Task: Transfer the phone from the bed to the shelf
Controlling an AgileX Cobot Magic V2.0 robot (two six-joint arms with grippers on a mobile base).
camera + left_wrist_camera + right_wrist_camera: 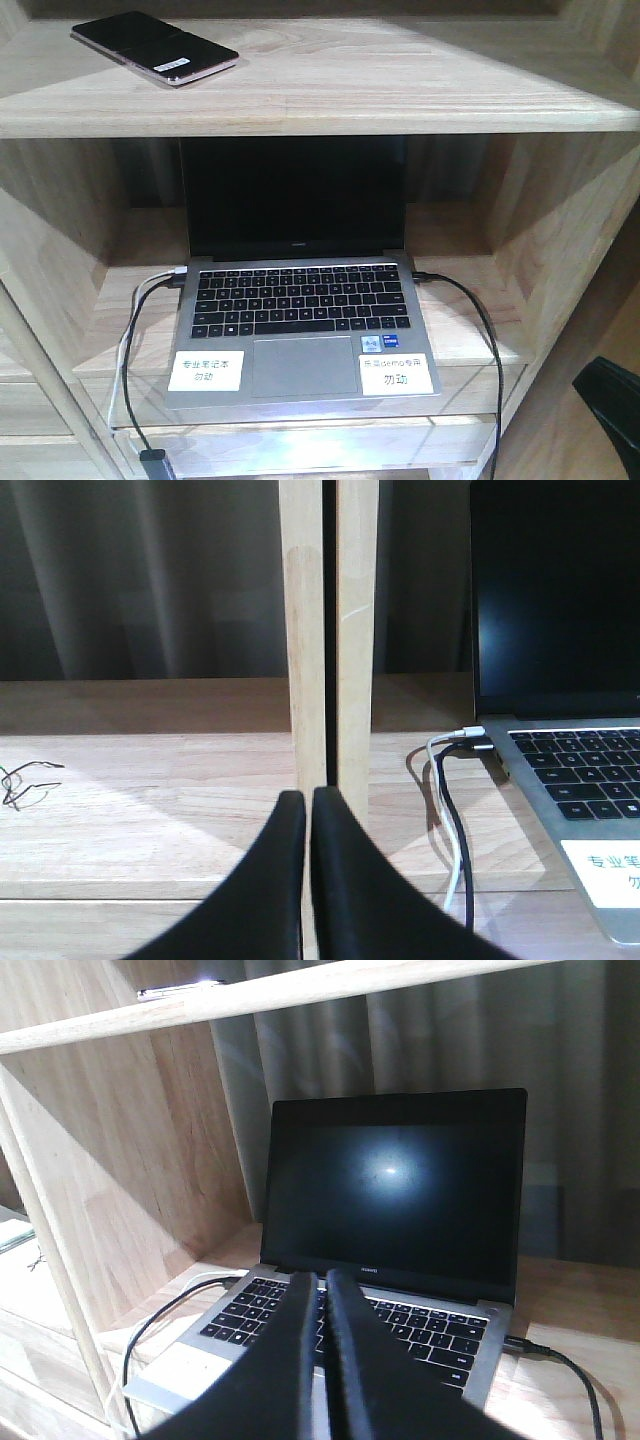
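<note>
Between the two pale uprights in the left wrist view, the left tool (pixel 308 805) is hanging w/ its black fingers pressed together, holding nothing. Just past it a wooden post (pixel 328 630) is standing on the lower board, and white and dark cables (pixel 452 810) are running to the laptop's (pixel 560 680) left side. A thin loop of wire (pixel 22 782) is lying far left on that board.

Over the keyboard in the right wrist view, the right tool (pixel 320 1310) is also sitting closed and empty, fingers nearly touching, pointing at the laptop's dark screen. A black cable (pixel 565 1365) is trailing off the laptop's right side.

Front view: the phone (pixel 155 48) is lying flat on the shelf (pixel 400 90), top board, toward the left end, angled, glossy side up, small white sticker near its front end. Neither tool is touching it. The open laptop is sitting one level below w/ two white labels (pixel 398 372) on its palm rest. The bed isn't in any view.
</note>
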